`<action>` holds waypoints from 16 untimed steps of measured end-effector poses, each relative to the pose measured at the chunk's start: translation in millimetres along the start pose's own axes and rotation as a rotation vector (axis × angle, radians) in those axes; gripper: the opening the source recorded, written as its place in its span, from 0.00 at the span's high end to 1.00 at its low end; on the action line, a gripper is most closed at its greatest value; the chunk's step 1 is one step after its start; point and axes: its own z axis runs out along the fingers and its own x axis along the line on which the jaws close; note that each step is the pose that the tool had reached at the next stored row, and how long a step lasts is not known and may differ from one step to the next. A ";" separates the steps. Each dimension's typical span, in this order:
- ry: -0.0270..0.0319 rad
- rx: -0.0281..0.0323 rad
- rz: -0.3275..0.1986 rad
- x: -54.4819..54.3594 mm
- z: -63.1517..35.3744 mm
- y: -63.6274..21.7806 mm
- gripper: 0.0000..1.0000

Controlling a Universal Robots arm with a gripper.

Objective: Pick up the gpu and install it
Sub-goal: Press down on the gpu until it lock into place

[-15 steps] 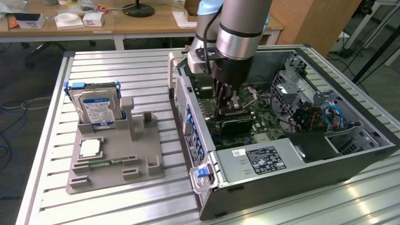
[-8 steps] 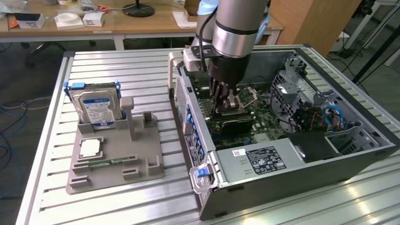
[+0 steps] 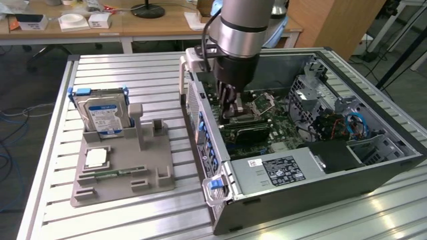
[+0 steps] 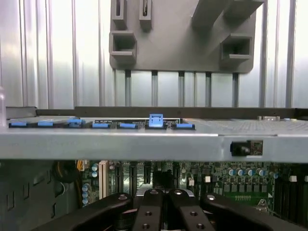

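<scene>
Gripper is down inside the open computer case, near the middle of the exterior view, and its two fingers are pressed together. In the wrist view the gripper looks clenched too, with the green motherboard right past the tips. A dark flat part that I take to be the gpu lies just under the fingertips, on the motherboard. Its long side seems to run from the exterior view's left to the exterior view's right. The fingers do not pinch it; I cannot tell if they touch it. Room is tight: the case side wall stands close on the exterior view's left, and the grey power box sits near, lower in the frame. Open room is straight up. Well apart, at the left of the frame, the hard drive and memory stick sit in the grey holder
</scene>
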 end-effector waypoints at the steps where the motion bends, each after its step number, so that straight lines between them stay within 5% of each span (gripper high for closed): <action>1: 0.0000 0.0001 0.000 -1.1 0.0 2.9 0.89; 16: 0.0001 -0.0002 0.001 3.8 2.3 11.2 0.89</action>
